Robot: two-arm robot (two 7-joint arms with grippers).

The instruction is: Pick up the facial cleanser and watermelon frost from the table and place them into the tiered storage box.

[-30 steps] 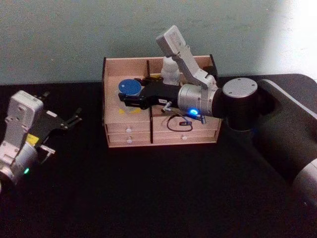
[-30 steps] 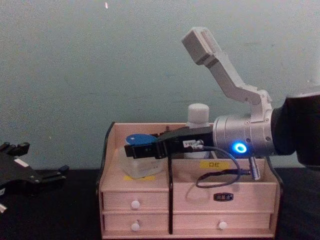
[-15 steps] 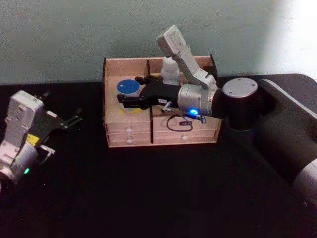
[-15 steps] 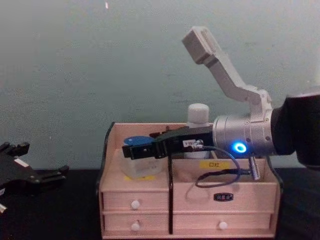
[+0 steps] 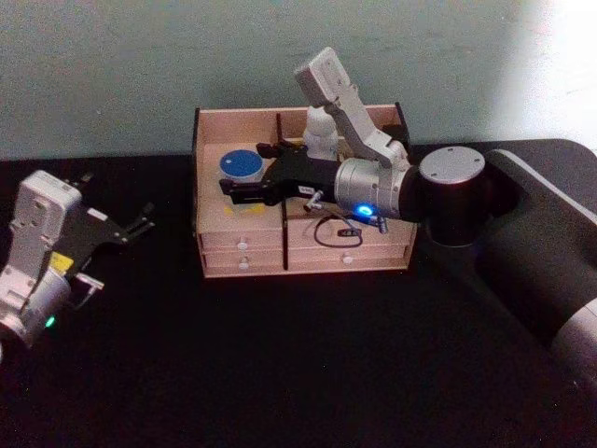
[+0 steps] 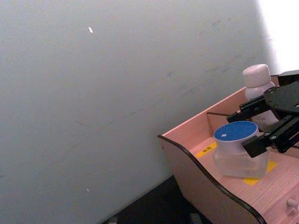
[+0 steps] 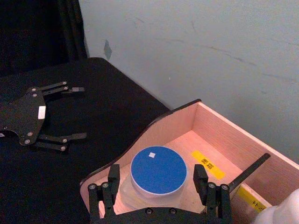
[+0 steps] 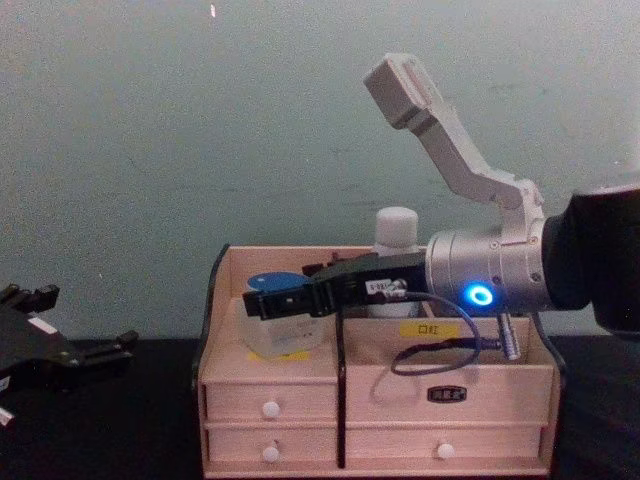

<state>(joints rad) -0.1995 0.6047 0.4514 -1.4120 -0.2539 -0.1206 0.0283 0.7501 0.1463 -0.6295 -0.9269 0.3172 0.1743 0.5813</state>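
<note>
Straddling watermelon frost (image 7: 158,171), right hand (image 7: 157,186) open, fingers (image 7: 201,179) clear.

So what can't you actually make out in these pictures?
- Facial cleanser: chest view shows its cap and part of its body; the right gripper and the box wall hide the rest.
- Watermelon frost: whether the right gripper's fingers touch it; they flank the jar, the contact is unclear.
- Tiered storage box: its yellow labels are too small to read.
- Left gripper: open, cut off by the chest view's edge.
</note>
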